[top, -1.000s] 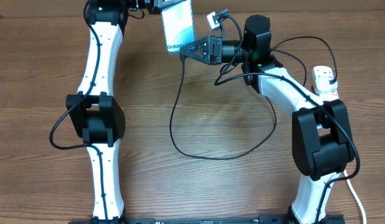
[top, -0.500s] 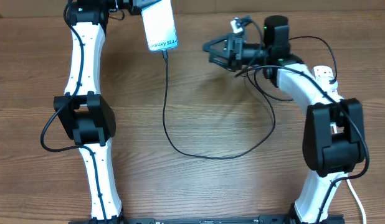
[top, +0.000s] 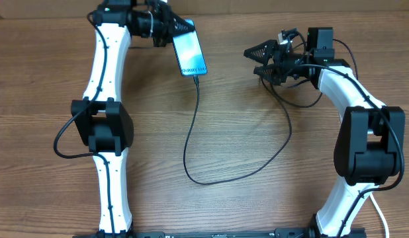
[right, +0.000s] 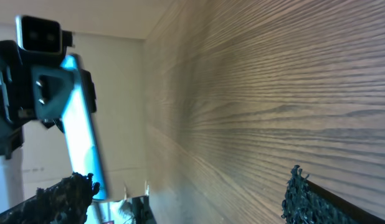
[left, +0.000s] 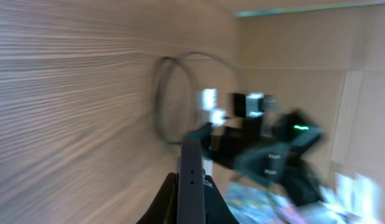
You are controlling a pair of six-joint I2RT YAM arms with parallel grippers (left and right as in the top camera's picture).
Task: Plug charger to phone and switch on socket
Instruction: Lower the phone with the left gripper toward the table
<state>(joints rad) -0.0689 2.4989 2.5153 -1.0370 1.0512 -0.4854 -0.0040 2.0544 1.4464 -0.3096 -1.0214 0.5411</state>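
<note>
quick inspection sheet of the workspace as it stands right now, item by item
surface: wooden table, brown grain
job's things: phone lit, held at its top end; charger tip at the phone's lower end, apparently plugged in; socket not in view
clutter: nothing seen
grippers: left gripper shut on the phone; right gripper open, holding nothing
cables: charger loops over the table from the phone toward the right gripper; white cord at the near right edge
surroundings: pale strip beyond the table's far edge
</note>
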